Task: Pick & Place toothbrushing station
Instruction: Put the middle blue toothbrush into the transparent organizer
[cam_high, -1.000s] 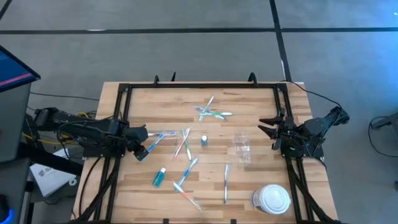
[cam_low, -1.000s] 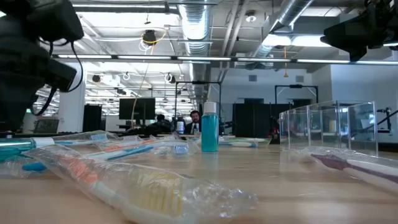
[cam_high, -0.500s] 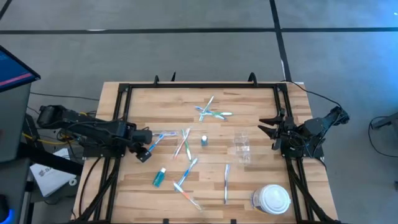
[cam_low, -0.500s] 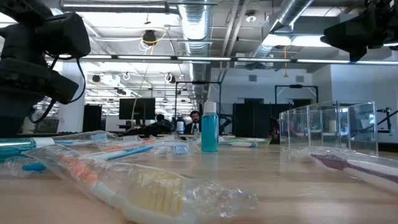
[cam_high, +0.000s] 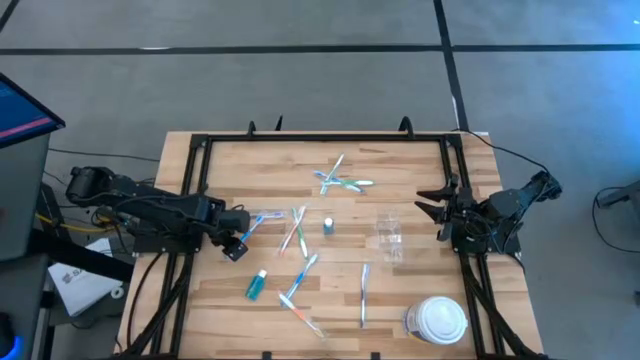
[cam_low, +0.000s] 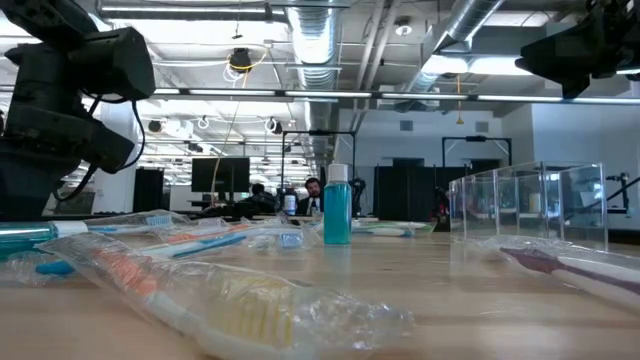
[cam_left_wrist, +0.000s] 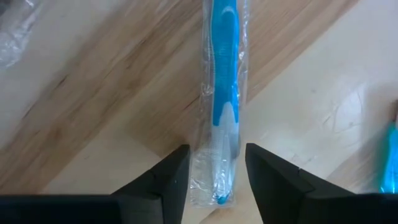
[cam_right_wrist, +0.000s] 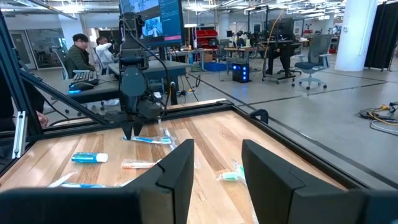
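Note:
A blue-and-white toothbrush in a clear wrapper (cam_high: 256, 222) lies flat on the wooden table at the left. My left gripper (cam_high: 238, 246) is open and low over its near end. In the left wrist view the fingers (cam_left_wrist: 177, 177) stand on either side of the wrapped handle end (cam_left_wrist: 219, 186). I cannot tell whether they touch the wrapper. More wrapped toothbrushes (cam_high: 340, 182) lie scattered. A teal tube (cam_high: 257, 286) lies flat and a small teal bottle (cam_high: 328, 226) stands upright. The clear divided box stands right of centre. My right gripper (cam_high: 428, 204) is open and empty at the table's right edge.
A large white round lidded container (cam_high: 437, 320) stands at the near right corner. A black frame (cam_high: 320, 140) runs along the table's edges. Wrapped toothbrushes (cam_low: 230, 300) lie close to the low camera. People sit at desks in the room beyond (cam_right_wrist: 78, 53).
My left gripper has moved down toward the wrapped blue-and-white toothbrush's near end. The toothbrush has stayed where it was.

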